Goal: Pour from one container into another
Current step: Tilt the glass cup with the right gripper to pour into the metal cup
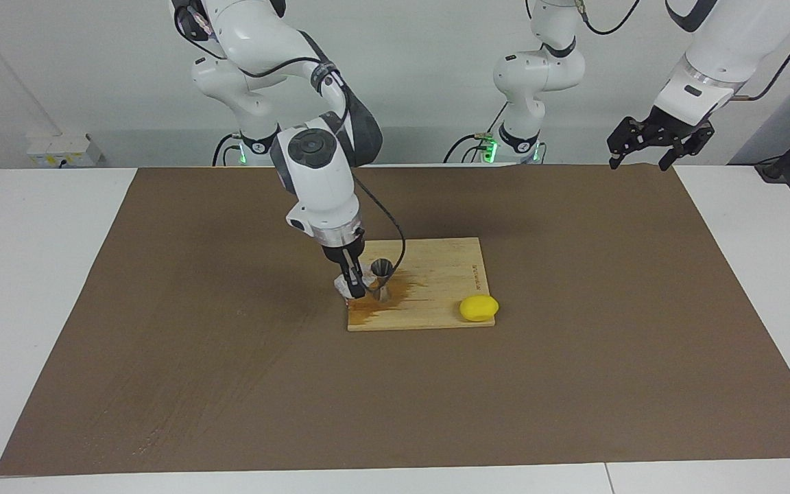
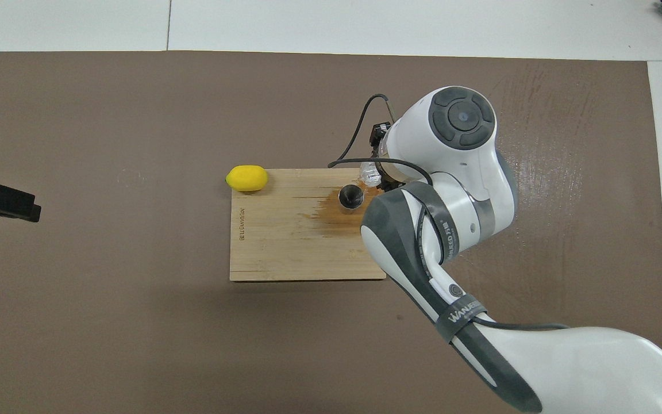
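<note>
Glass cup (image 1: 349, 285) pinched in my right gripper (image 1: 354, 288), low over cutting board (image 1: 436, 257) corner, just beside jigger (image 1: 382, 279) toward right arm's end. Left gripper (image 1: 644, 152) spread, waited well apart.

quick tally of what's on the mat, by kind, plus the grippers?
Glass cup: 1, in the right gripper, at the board's edge
Steel jigger: 1, upright on the board
Wooden cutting board: 1, stained brown around the jigger
Lemon: 1
Grippers: 2; left gripper waits, open
Total: 6
</note>
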Tool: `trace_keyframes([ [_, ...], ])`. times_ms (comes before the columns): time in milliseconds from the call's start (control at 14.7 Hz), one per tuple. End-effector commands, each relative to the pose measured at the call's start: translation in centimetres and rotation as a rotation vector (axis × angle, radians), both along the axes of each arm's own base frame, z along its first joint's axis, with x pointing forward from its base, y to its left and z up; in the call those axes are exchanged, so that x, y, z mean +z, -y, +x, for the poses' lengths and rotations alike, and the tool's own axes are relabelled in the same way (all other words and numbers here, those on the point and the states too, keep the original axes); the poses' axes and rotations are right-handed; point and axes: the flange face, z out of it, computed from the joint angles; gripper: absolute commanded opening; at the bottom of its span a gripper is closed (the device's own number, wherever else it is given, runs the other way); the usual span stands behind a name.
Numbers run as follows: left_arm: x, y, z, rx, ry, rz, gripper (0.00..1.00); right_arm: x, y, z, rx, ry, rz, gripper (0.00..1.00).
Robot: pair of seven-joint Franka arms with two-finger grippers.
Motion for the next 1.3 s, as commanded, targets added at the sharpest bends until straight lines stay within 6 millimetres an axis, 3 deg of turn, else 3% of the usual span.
trace_keyframes([
  [0, -0.1, -0.1, -0.3, -0.014, -0.008, 0.019, 1.00, 1.2, -2.1, -1.5, 0.023, 0.032, -0.070, 0.00],
  [341, -0.1, -0.1, -0.3, -0.014, -0.010, 0.019, 1.00, 1.0, -4.2, -3.8, 0.129, 0.073, -0.203, 0.00],
  [955, -0.1, -0.1, -0.3, -0.014, -0.010, 0.019, 1.00, 1.5, -4.5, -3.9, 0.071, 0.083, -0.186, 0.00],
  [1227, 0.0, -0.1, -0.4, -0.014, -0.007, 0.019, 1.00, 3.0, -3.9, -4.5, 0.031, 0.030, -0.136, 0.00],
])
